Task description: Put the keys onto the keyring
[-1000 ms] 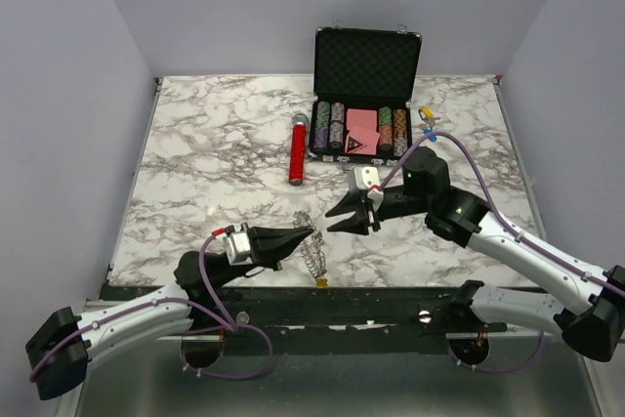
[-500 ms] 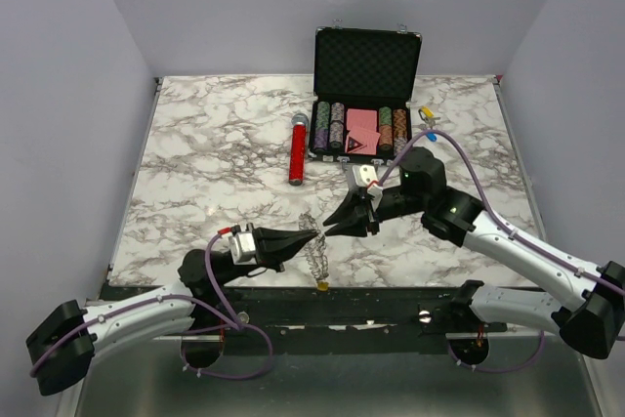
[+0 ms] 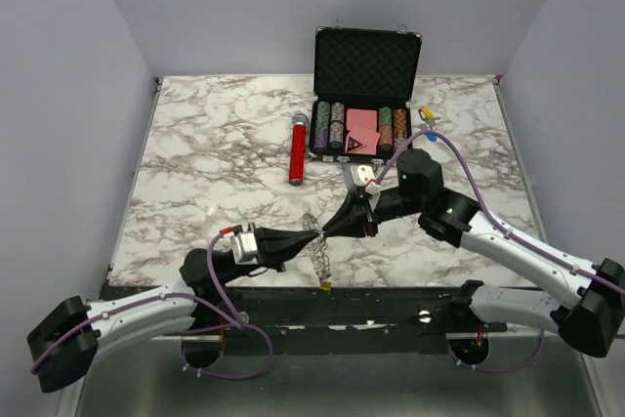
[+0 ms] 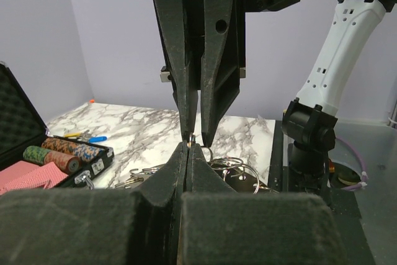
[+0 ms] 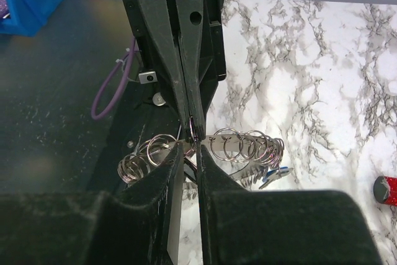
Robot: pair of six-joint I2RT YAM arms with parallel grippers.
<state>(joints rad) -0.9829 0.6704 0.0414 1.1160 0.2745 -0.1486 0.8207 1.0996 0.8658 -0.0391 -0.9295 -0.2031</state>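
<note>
Keyring (image 3: 315,257) work is happening at about 6 o'clock on the marble table (image 3: 215,144), close to its near edge. I am holding the left gripper (image 3: 311,237) clenched on the ring's thin wire, reaching in from 8 o'clock, so that the loop is standing steady and raised enough for a second grip. The right gripper (image 3: 332,230) is pointing in from 2 o'clock, tip to tip with the left. Its jaws are standing a sliver apart with the wire running between them at the very tips. I cannot tell whether they are biting it or only flanking it.

I am reading the two pinches side by side as a way to pry the wire open for threading. In the right wrist view, the keys (image 5: 251,148) and small loops already strung are hanging at 3 o'clock of the jaws, with more at 9 o'clock. The poker chip case (image 3: 363,95) is sitting well apart at 1 o'clock.
</note>
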